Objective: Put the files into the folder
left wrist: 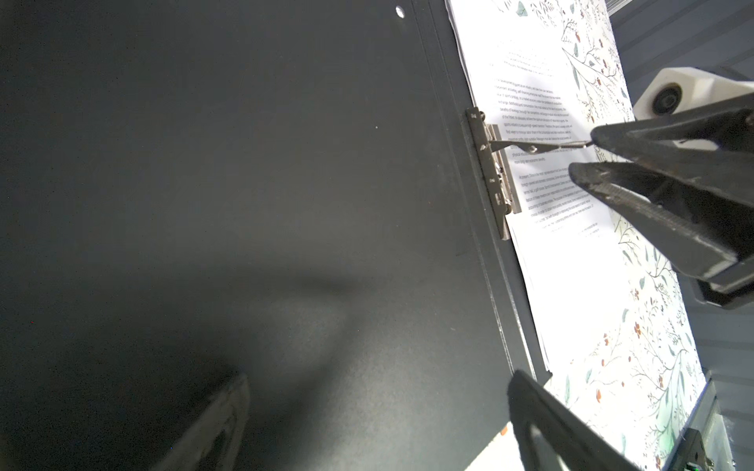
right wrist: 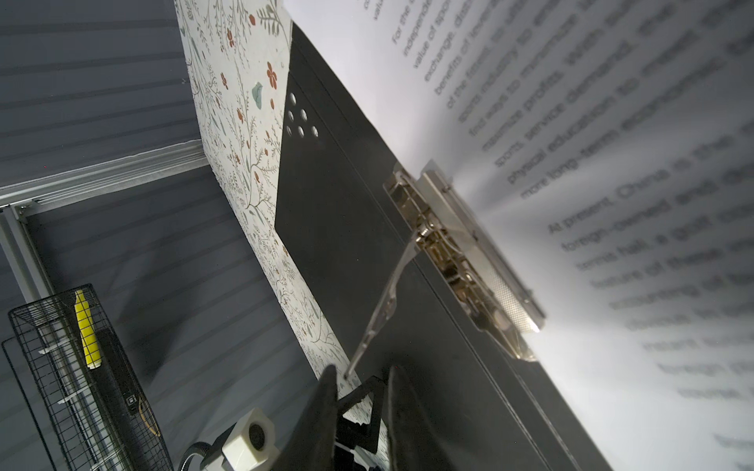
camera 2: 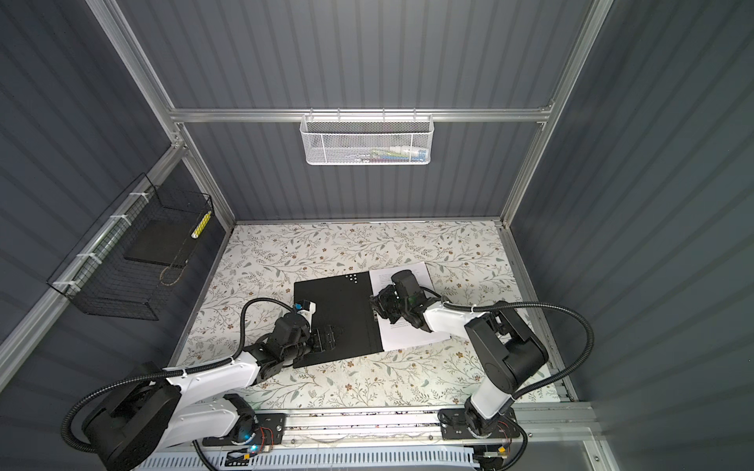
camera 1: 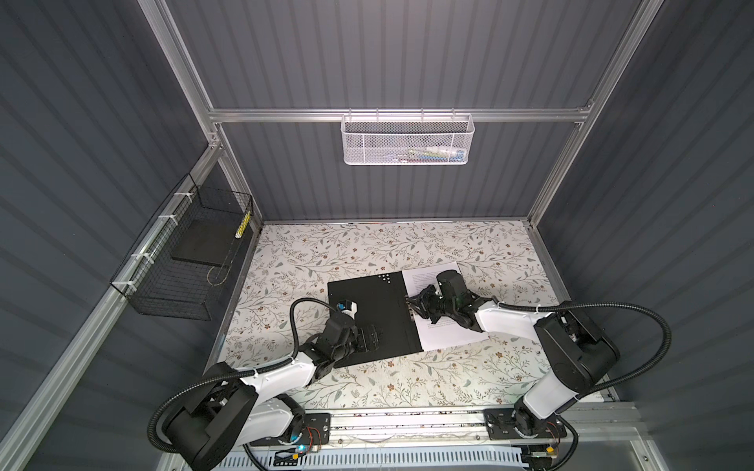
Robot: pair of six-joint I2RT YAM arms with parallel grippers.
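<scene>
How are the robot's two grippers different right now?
The left gripper is wide open; the right gripper is nearly closed, leaving a small gap. The left gripper is over the folder's bare black flap; the right gripper is at the clip's thin metal lever, above the files, with the lever's tip between its jaws. Both are black and low over the open folder.
</scene>
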